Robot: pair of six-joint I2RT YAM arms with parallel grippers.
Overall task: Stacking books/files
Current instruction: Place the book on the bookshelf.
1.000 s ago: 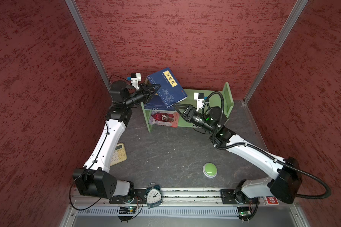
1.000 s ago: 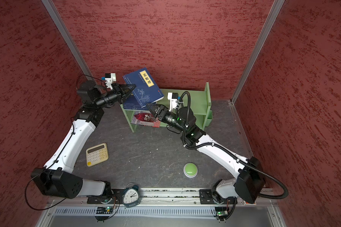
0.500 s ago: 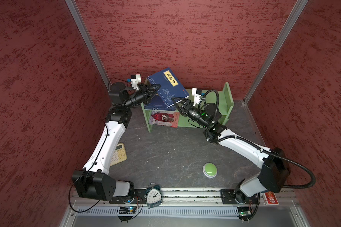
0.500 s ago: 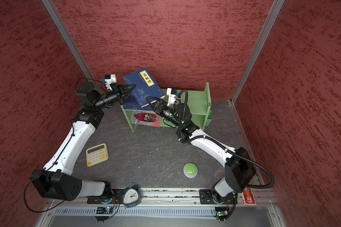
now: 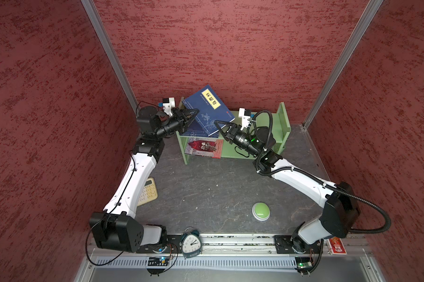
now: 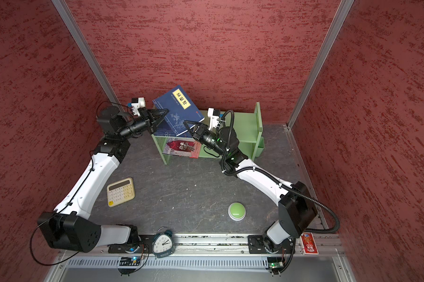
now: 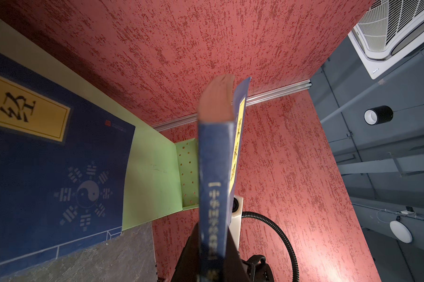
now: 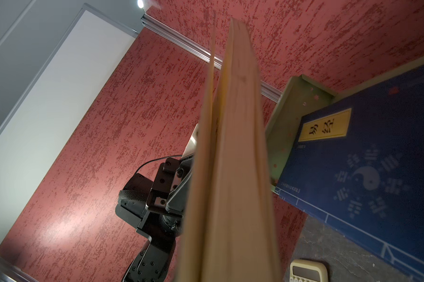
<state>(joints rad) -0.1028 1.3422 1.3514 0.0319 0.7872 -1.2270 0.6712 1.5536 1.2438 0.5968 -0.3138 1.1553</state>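
A navy blue book (image 5: pixel 208 107) (image 6: pixel 179 107) with a yellow title label hangs tilted above the green shelf (image 5: pixel 274 119) in both top views. My left gripper (image 5: pixel 195 113) (image 7: pixel 212 232) is shut on its spine edge (image 7: pixel 213 171). My right gripper (image 5: pixel 217 122) (image 6: pixel 185 123) is shut on the opposite lower edge; the book's page edge (image 8: pixel 233 171) hides its fingers in the right wrist view. A second navy book (image 5: pixel 196 130) (image 8: pixel 364 171) lies flat on the shelf top beneath. A red-and-white book (image 5: pixel 203 146) lies on the lower shelf.
A cream calculator (image 6: pixel 120 191) lies on the dark table by the left arm. A green button (image 5: pixel 261 211) sits front right, an alarm clock (image 5: pixel 191 244) on the front rail, a red packet (image 5: pixel 336 246) at the front right corner. Red walls enclose the sides and back.
My right gripper has moved from in front of the shelf to the held book's lower edge and shut on it. The left gripper and the book have barely moved.
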